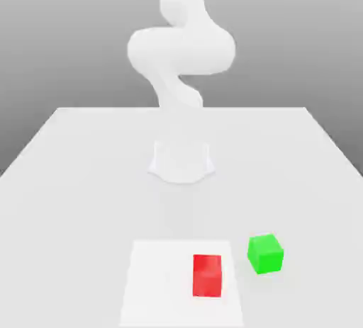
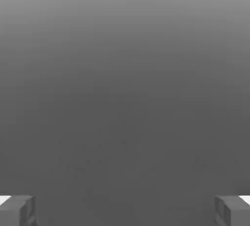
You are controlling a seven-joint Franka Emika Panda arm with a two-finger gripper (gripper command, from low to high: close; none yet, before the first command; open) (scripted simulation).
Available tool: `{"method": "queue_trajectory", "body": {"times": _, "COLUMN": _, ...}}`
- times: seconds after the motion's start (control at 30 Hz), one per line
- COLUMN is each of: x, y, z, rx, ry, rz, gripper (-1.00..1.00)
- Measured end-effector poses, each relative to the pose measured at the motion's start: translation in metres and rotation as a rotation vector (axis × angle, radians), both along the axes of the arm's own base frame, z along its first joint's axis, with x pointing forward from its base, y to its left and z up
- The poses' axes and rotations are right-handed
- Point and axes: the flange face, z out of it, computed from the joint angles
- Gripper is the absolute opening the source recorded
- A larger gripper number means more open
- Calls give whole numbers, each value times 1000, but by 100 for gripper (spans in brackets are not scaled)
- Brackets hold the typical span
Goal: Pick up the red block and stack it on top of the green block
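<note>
The red block rests near the table's front edge in the exterior view, on a paler white rectangle. The green block stands on the table just to the exterior view's right of the red one and slightly farther back, with a small gap between them. In the hand view my gripper is open. Its two grey fingertips sit far apart at the picture's corners with nothing between them, against plain grey. Neither block appears in the hand view.
The white arm rises from its base at the middle of the white table and leaves the exterior view at the top. I cannot tell what the pale rectangle is.
</note>
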Motion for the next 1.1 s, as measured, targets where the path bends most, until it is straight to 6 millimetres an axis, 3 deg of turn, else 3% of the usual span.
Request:
{"method": "queue_trajectory", "body": {"times": 0.17, "x": 54, "y": 10, "z": -104, "rx": 1, "ry": 168, "rz": -10, "gripper": 0}}
{"method": "queue_trajectory", "body": {"times": 0.33, "x": 79, "y": 20, "z": -212, "rx": 3, "ry": 332, "rz": -17, "gripper": 0}}
{"method": "queue_trajectory", "body": {"times": 0.5, "x": 78, "y": 28, "z": -319, "rx": 7, "ry": 494, "rz": -24, "gripper": 0}}
{"method": "queue_trajectory", "body": {"times": 0.7, "x": 45, "y": 39, "z": -438, "rx": 14, "ry": 688, "rz": -27, "gripper": 0}}
{"method": "queue_trajectory", "body": {"times": 0.9, "x": 38, "y": 39, "z": -511, "rx": 16, "ry": 717, "rz": -31, "gripper": 0}}
{"method": "queue_trajectory", "body": {"times": 0.93, "x": 38, "y": 39, "z": -517, "rx": 16, "ry": 717, "rz": -31, "gripper": -100}}
{"method": "queue_trajectory", "body": {"times": 1.1, "x": 38, "y": 39, "z": -517, "rx": 16, "ry": 717, "rz": -32, "gripper": -100}}
